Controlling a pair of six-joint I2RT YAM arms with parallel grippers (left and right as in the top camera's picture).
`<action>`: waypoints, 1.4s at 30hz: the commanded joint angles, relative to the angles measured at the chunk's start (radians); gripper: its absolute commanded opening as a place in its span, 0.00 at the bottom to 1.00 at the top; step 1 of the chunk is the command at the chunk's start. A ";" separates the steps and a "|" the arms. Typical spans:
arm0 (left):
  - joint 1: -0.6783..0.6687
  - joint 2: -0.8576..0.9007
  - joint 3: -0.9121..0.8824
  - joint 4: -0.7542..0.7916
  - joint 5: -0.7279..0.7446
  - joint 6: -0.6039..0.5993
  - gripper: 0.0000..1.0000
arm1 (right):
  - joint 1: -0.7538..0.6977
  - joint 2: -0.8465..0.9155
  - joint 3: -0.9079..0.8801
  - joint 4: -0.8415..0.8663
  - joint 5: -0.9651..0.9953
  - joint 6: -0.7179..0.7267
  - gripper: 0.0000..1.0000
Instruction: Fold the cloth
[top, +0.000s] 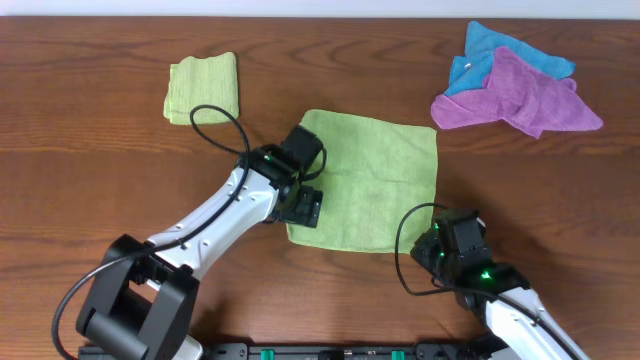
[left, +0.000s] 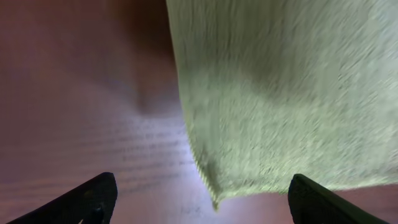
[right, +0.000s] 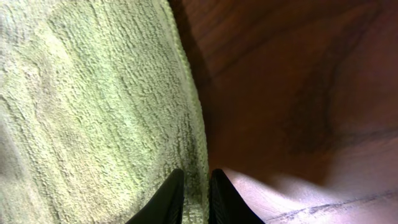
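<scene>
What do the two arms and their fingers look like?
Both have white links and black joints. The left arm carries a thin black cable that loops free near its wrist. The right arm has a similar loop. Small green lights glow on each wrist. The fingers are black, slim and pointed.

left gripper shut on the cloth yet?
No: in the left wrist view the left gripper stands wide open, a corner of the cloth lying loose between its fingers.
</scene>
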 joint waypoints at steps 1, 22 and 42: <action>0.002 -0.015 -0.046 -0.016 0.035 -0.008 0.89 | 0.007 0.003 -0.008 0.007 0.014 0.005 0.16; 0.002 -0.015 -0.155 0.107 0.097 -0.095 0.20 | 0.007 0.003 -0.008 0.034 0.014 -0.007 0.13; 0.003 -0.017 -0.087 0.097 0.072 -0.112 0.06 | 0.007 0.003 -0.004 0.119 -0.009 -0.060 0.02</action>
